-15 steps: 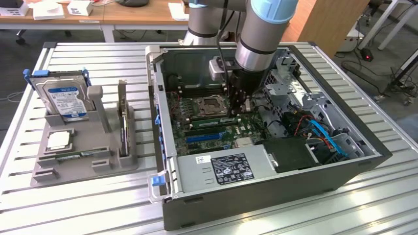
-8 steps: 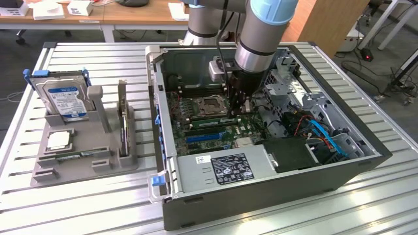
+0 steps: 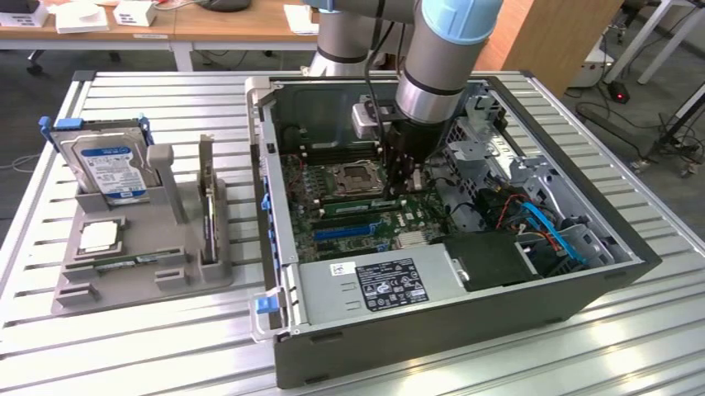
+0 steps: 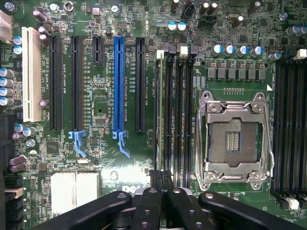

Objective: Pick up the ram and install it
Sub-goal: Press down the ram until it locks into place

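Tool (image 4: 162, 184) hangs clenched over the motherboard (image 4: 100, 115), holding nothing. Ram (image 4: 159, 110) sits in a slot beside the processor socket (image 4: 233, 140).

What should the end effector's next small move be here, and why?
Probably a straight lift out of the computer case. The end effector is shut and empty, low over the memory slots beside the processor socket. What looks like the ram stands edge-on in the grey holder on the exterior view's left.
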{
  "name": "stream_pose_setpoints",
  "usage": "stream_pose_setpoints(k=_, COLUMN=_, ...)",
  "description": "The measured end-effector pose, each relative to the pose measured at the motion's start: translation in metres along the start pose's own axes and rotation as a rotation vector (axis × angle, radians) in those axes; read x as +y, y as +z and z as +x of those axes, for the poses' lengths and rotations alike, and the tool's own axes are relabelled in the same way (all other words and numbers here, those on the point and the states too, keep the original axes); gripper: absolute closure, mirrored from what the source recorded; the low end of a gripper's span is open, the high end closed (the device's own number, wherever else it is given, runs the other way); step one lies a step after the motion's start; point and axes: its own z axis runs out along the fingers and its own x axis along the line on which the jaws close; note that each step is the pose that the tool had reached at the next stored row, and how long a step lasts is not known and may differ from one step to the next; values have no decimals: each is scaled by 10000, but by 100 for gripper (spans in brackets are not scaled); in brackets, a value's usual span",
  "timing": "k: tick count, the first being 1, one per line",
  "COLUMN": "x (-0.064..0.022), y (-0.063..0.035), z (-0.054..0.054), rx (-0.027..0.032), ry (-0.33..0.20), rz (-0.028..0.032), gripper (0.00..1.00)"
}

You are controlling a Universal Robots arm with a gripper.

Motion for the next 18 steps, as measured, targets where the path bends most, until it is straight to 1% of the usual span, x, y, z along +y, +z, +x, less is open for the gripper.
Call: stream_pose_setpoints(k=18, x=0, y=12, z=0, rx=-1, ry=0, rz=1, gripper=91)
